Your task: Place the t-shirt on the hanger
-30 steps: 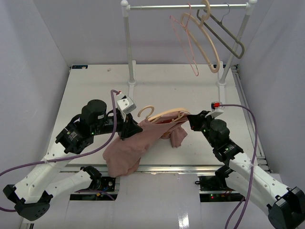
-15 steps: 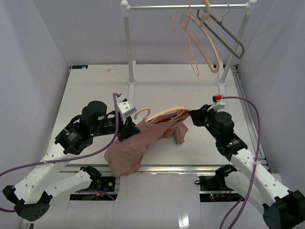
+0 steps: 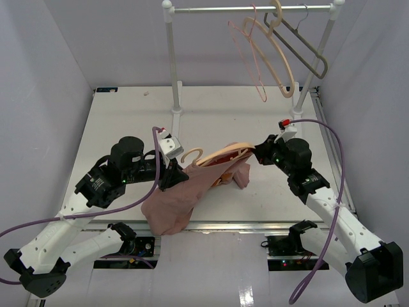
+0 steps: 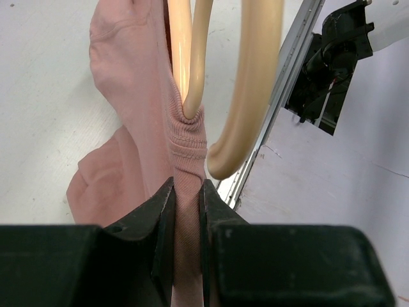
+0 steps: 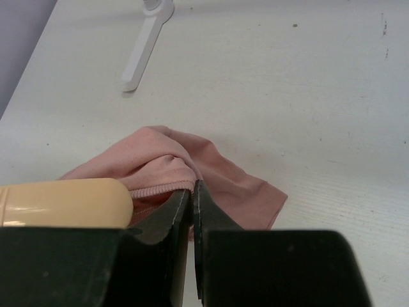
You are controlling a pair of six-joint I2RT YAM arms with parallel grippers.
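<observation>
The dusty-pink t-shirt (image 3: 179,198) hangs bunched between my two grippers, low over the table's front edge. The beige wooden hanger (image 3: 225,152) lies across its top, its hook (image 3: 192,153) pointing left. Part of the hanger sits inside the fabric. My left gripper (image 3: 171,176) is shut on the ribbed collar (image 4: 186,147), with the hanger's arms (image 4: 190,57) and hook (image 4: 252,96) just beyond the jaws. My right gripper (image 3: 257,154) is shut on the t-shirt's collar edge (image 5: 163,188), next to the hanger's rounded end (image 5: 64,202). A sleeve (image 5: 236,185) rests on the table.
A white clothes rail (image 3: 249,9) stands at the back on two posts. From it hang a thin pink wire hanger (image 3: 246,57), another beige hanger (image 3: 276,61) and a grey angular hanger (image 3: 305,45). A rail foot (image 5: 142,48) lies ahead of the right gripper. Walls close both sides.
My right gripper has moved a little farther back and up, drawing the shirt's right side with it. The hanger's hook has shifted slightly left. The left gripper has hardly moved.
</observation>
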